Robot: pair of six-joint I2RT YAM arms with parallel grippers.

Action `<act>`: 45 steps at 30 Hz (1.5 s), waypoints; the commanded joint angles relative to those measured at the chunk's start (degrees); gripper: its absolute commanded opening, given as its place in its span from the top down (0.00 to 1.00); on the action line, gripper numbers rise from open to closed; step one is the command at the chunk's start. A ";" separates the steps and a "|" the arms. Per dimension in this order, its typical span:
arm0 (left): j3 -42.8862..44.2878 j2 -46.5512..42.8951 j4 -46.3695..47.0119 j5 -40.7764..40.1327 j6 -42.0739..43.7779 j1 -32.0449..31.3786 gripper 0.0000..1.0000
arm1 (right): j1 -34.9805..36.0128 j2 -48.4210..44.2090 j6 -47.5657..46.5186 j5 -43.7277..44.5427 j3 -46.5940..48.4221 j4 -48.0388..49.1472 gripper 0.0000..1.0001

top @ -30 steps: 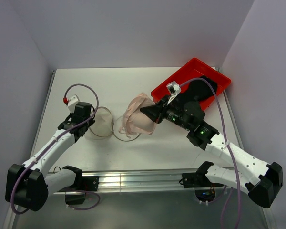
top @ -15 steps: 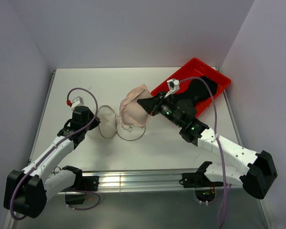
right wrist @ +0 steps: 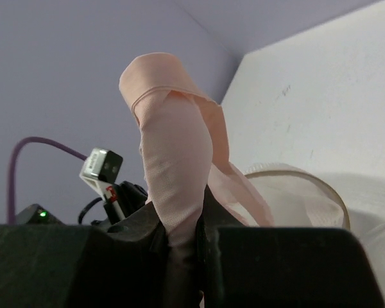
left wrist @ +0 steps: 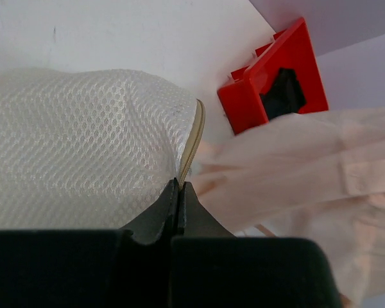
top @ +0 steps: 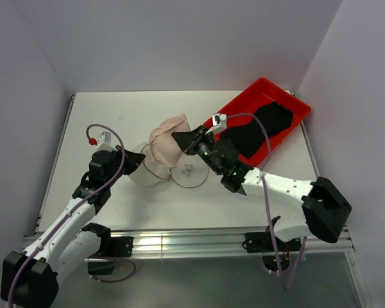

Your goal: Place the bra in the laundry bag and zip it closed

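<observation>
The white mesh laundry bag [top: 143, 172] lies on its side mid-table, its round lid [top: 191, 173] with a dark squiggle flat on the table to its right. My left gripper [top: 138, 162] is shut on the bag's rim [left wrist: 192, 138]. The pale pink bra [top: 167, 140] hangs from my right gripper [top: 179, 140], which is shut on it just above the bag's mouth. In the right wrist view the bra [right wrist: 176, 154] stands up between the fingers, with the bag's rim [right wrist: 295, 176] beyond. In the left wrist view the bra [left wrist: 295, 173] is right beside the rim.
A red plastic tray [top: 289, 102] with a black garment [top: 260, 128] in it sits at the back right, also in the left wrist view [left wrist: 269, 83]. Walls close in the table at the back and both sides.
My right gripper has carried the bra to the left, from beside the tray to over the bag's mouth. My left gripper has shifted slightly with the bag's rim; the lid now lies bare.
</observation>
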 commanded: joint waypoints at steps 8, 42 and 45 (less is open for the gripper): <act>-2.92 -2.48 5.49 3.00 -1.72 -0.11 1.00 | 4.31 17.62 1.78 2.77 2.88 8.72 1.00; -1.17 -0.48 10.23 11.24 5.05 -0.46 1.00 | 9.94 17.31 -5.08 -5.67 3.69 -6.58 1.00; 0.15 4.00 15.85 17.57 4.96 -1.77 1.00 | 9.85 13.87 -5.70 -7.33 2.10 -7.63 1.00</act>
